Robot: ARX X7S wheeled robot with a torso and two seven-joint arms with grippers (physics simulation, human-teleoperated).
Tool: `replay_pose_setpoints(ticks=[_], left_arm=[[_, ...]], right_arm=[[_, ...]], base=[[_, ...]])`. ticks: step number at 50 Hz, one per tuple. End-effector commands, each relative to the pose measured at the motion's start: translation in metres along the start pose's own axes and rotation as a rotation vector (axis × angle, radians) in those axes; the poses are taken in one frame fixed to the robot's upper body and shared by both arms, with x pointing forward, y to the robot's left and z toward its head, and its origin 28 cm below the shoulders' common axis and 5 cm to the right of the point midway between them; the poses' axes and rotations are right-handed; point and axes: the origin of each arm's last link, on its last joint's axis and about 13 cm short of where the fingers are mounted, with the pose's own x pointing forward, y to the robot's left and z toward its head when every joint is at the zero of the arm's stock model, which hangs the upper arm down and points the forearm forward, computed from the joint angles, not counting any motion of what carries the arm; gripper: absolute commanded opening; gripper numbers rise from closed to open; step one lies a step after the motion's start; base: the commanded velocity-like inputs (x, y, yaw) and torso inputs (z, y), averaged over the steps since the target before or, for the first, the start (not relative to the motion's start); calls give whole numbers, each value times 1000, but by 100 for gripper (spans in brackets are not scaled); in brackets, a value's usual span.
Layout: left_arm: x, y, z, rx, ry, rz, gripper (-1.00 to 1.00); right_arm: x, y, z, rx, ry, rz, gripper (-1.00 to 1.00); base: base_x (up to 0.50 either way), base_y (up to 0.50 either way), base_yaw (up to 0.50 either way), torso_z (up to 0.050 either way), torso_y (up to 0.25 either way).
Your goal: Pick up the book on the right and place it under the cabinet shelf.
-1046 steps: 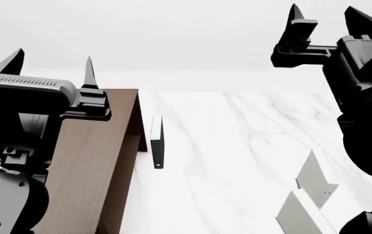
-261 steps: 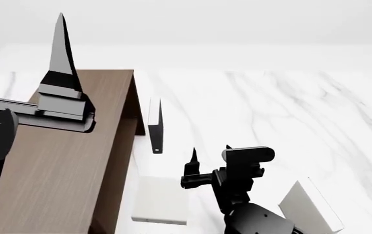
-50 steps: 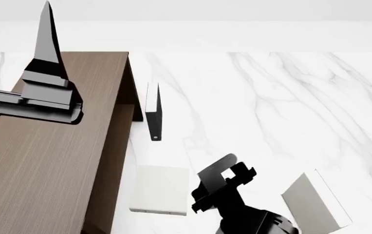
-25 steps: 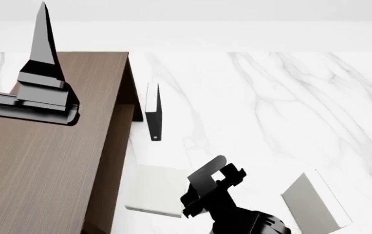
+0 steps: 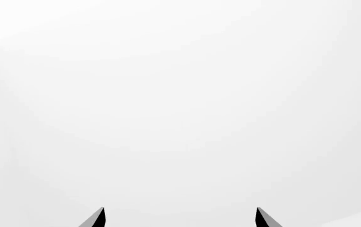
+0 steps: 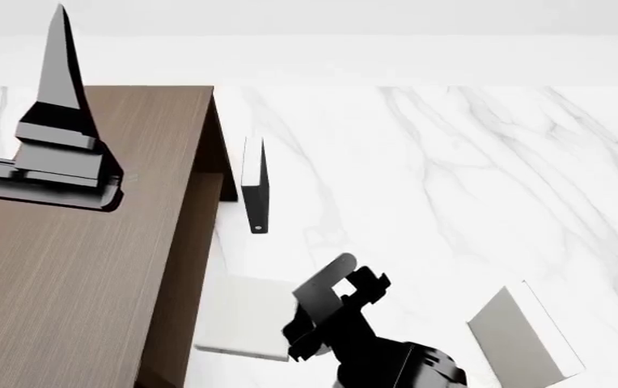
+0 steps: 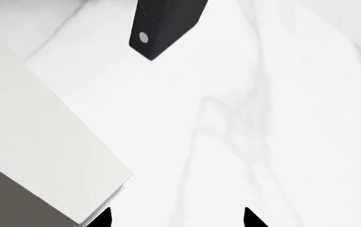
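Note:
The book (image 6: pixel 239 319) is off-white and lies flat on the marble right beside the foot of the cabinet shelf (image 6: pixel 82 267), a tall brown wood-grain box at the left. Its near-left edge is in view just beside the cabinet's foot. My right gripper (image 6: pixel 354 271) is low over the table at the book's right edge, open, with nothing between its fingers. In the right wrist view the book (image 7: pixel 42 137) lies just beside one fingertip of the gripper (image 7: pixel 177 218). My left gripper (image 5: pixel 179 218) is open and empty; one of its fingers (image 6: pixel 59 73) stands high over the cabinet top.
A thin black book (image 6: pixel 256 194) stands on edge by the cabinet's far corner, and it shows as the black book (image 7: pixel 167 21) in the right wrist view. A greyer pale book (image 6: pixel 519 335) leans at the near right. The white marble table (image 6: pixel 450 162) stretches away to the right.
My right gripper has moved left toward the cabinet, and the off-white book has slid left with it, closer under the cabinet's edge. The left gripper has drifted slightly left.

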Motion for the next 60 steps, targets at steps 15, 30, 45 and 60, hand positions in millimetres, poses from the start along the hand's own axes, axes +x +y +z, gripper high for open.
replay_pose_setpoints(ticks=[15,30,45,60], left_arm=[[1,3,0,3,-2,4,100],[0,4,-2,3,-1,10,100],[-3,6,-2,3,1,16,100],[-2,6,-4,2,4,17,100]], right_arm=[[5,15,14,-30,-10,56,100],[4,26,19,-44,-10,79,100],[8,35,23,-53,-15,96,100],[7,44,35,-4,-37,100,100]], base=[[0,0,0,0,0],[0,0,0,0,0],[0,0,0,0,-1],[0,0,0,0,0]])
